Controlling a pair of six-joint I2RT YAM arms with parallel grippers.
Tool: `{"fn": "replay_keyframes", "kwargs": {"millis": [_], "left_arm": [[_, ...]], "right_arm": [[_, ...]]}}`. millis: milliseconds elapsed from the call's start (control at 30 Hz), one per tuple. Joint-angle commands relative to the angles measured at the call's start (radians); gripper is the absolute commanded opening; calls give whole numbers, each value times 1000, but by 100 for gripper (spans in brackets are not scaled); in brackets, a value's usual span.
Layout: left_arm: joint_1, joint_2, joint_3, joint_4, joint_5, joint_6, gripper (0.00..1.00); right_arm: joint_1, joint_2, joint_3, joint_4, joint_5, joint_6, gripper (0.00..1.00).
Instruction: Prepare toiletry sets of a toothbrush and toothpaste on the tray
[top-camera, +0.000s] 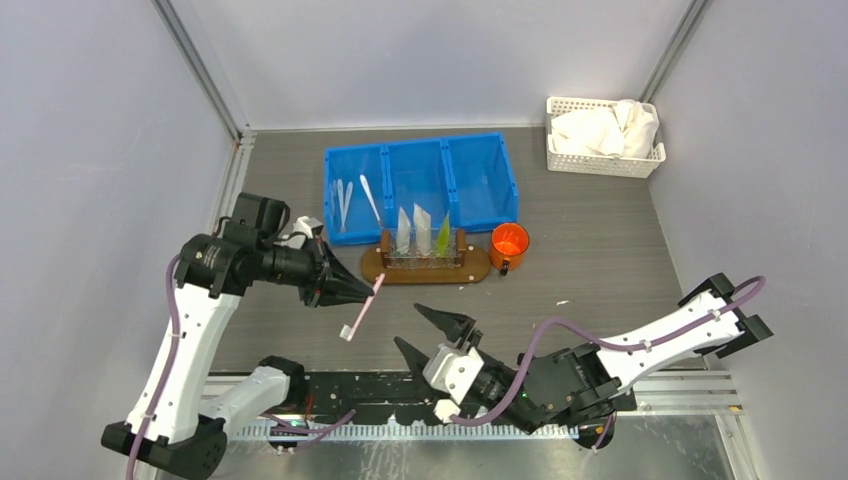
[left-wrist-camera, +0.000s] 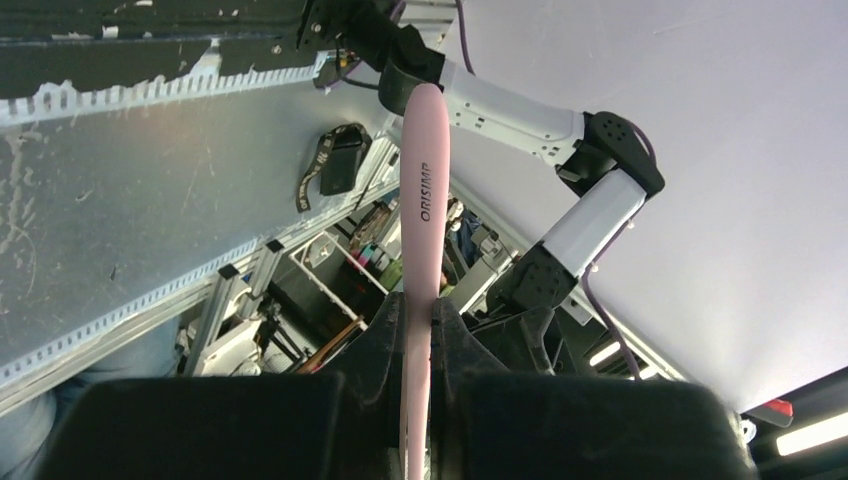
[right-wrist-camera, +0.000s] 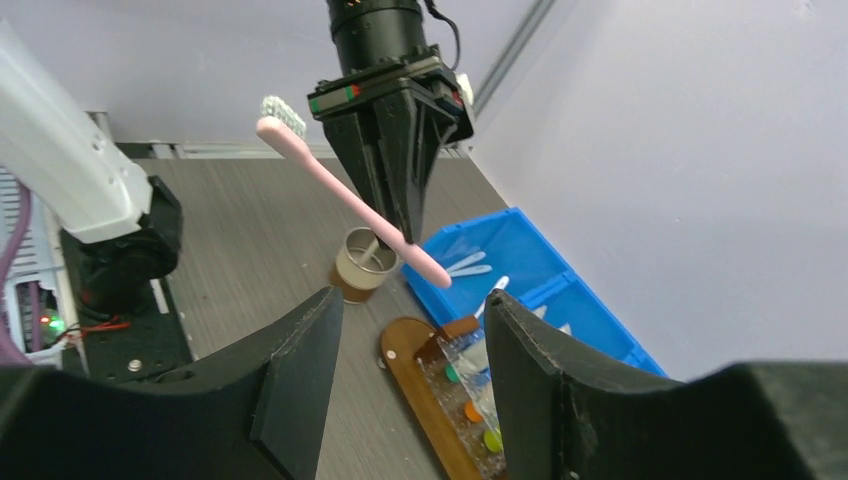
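Right gripper (top-camera: 432, 333) sits closest, high over the near edge of the table (top-camera: 600, 250), its black fingers spread apart and holding nothing. Just to its left and slightly lower, the left gripper (top-camera: 370, 290) is clamped tight on the handle end of a pink toothbrush (top-camera: 362, 308), which slants down from the fingertips with its bristle head at the low, near end, clear of the table. From the right wrist, that brush (right-wrist-camera: 350, 205) hangs in the air beyond the gap between the spread fingers. Behind it lies the tray (top-camera: 470, 270), bearing a clear rack (top-camera: 385, 255) with three toothpaste tubes (top-camera: 422, 233) standing upright. An orange cup (top-camera: 508, 243) stands at the tray's right end, and a blue bin (top-camera: 480, 170) lies just behind.
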Motion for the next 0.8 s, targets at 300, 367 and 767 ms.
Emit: {"fn": "replay_keyframes", "kwargs": {"millis": [300,367,767], "left_arm": [[-22,17,37,-91,68,54,1],[-27,24,33,-87,62,56,1],[-106,-29,-35,-32,14,-15,1]], "right_arm": [[5,171,161,-65,-107,31,59],[5,183,166,-57,-108,28,58],[-57,221,179,-26,-122,33,52]]}}
